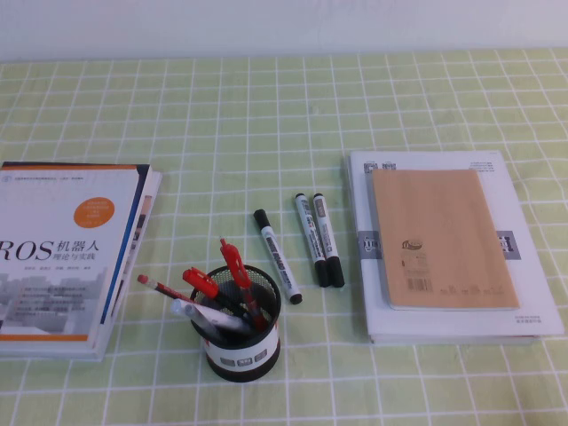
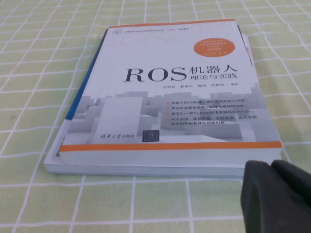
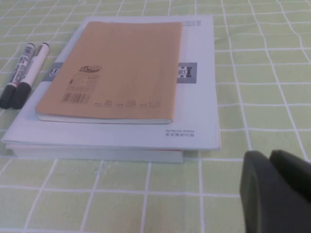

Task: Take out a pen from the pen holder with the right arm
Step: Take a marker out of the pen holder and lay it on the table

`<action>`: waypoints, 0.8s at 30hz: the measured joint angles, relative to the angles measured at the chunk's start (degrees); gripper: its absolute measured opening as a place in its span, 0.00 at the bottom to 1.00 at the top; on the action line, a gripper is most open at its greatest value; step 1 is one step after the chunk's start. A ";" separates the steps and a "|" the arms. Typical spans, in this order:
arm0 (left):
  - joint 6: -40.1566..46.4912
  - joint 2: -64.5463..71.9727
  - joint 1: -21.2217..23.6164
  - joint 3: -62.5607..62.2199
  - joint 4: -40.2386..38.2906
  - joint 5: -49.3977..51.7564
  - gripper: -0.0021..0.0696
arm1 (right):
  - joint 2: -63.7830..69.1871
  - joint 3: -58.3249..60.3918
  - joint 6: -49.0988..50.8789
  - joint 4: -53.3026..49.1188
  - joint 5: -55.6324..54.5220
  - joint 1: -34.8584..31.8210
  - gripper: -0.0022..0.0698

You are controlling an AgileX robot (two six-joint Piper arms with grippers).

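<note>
Fingers (image 3: 257, 194) closed, right gripper (image 3: 269, 156) half-cropped near white book (image 3: 199, 116); left gripper (image 2: 272, 165) near textbook (image 2: 165, 102).

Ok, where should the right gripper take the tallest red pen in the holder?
Its upper end, clear above the rim of the pen holder, from above: the red pen stands steep, leaning left. The right gripper is beside the white book, the left gripper beside the ROS book.

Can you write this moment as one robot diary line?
stage: not started | right gripper: shut, by white book | left gripper: shut, by ROS book | pen holder: pens inside, untouched
</note>
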 joint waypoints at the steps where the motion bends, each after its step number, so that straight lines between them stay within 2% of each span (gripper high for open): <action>1: 0.00 0.00 0.00 0.00 0.00 0.00 0.02 | 0.00 0.00 0.00 0.00 0.00 0.00 0.01; 18: 0.00 0.00 0.00 0.00 0.00 0.00 0.02 | 0.00 0.00 0.00 0.13 0.00 0.00 0.01; 24: 0.00 0.00 0.00 0.00 0.00 0.00 0.02 | 0.00 0.00 0.00 6.99 -3.12 0.00 0.01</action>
